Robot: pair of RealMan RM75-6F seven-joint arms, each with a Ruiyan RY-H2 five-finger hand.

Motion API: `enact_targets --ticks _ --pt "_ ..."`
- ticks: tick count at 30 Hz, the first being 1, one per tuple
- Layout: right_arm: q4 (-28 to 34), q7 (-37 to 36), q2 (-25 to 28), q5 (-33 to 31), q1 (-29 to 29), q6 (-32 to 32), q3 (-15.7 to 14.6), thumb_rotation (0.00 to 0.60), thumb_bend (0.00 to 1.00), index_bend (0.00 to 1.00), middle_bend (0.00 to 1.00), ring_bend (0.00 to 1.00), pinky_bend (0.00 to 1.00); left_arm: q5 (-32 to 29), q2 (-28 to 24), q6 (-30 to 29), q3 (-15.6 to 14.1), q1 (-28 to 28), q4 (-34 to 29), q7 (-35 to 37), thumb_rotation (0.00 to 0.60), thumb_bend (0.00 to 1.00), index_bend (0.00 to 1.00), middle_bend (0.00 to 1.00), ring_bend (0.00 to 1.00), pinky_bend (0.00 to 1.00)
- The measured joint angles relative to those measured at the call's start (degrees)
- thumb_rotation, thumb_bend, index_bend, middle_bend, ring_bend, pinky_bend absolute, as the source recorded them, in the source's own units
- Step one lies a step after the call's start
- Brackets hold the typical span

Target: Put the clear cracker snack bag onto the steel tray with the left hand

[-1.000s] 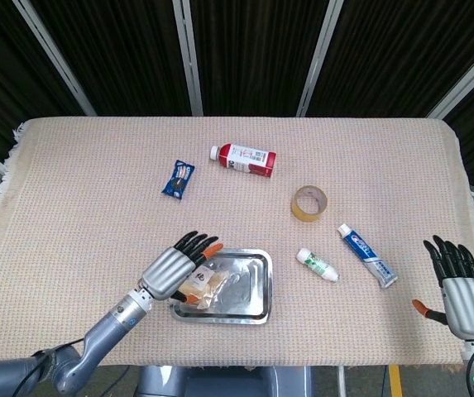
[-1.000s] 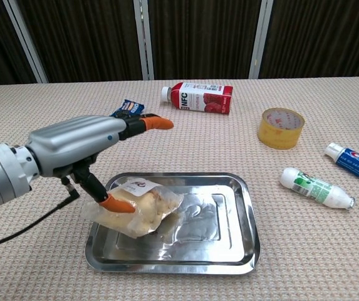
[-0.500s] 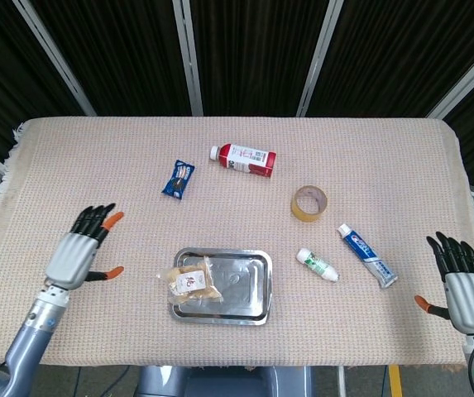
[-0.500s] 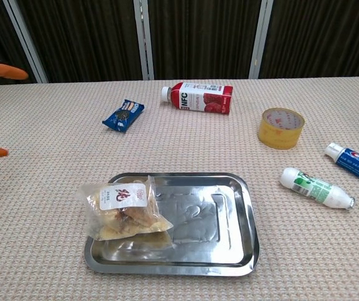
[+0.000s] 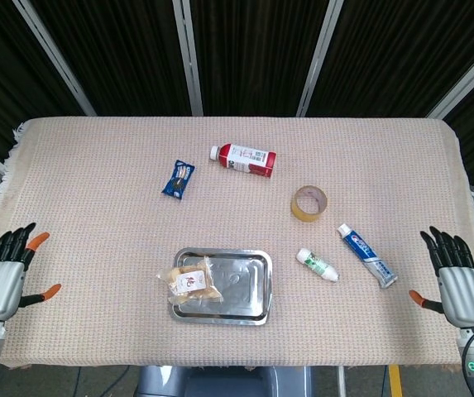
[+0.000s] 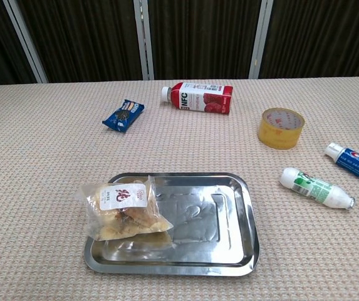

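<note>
1. On the steel tray (image 6: pixel 229 248), at its left end, I see the clear cracker snack bag (image 6: pixel 124 210) lying flat, one edge overhanging the rim.
2. My left hand (image 5: pixel 1 279) hovers at the table's left edge, fingers spread, holding nothing.
3. My right hand (image 5: pixel 460 289) likewise, at the right edge.

Head view looks steeply down from high; chest view sits low and near, sharing the steel tray (image 5: pixel 245 285) (image 6: pixel 245 213).
</note>
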State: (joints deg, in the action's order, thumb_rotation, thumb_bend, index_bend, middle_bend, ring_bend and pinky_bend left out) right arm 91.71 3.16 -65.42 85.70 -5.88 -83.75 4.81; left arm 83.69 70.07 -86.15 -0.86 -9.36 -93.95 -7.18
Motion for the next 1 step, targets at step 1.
enact_targets --ticks 1 --pt "0.0 0.2 -0.1 0.1 0.0 -0.4 0.1 0.600 0.00 0.00 0.00 0.00 0.00 0.7 -0.1 0.0 -0.2 0.0 -0.3 -0.2 0.542 0.02 0.15 0.01 0.00 0.00"
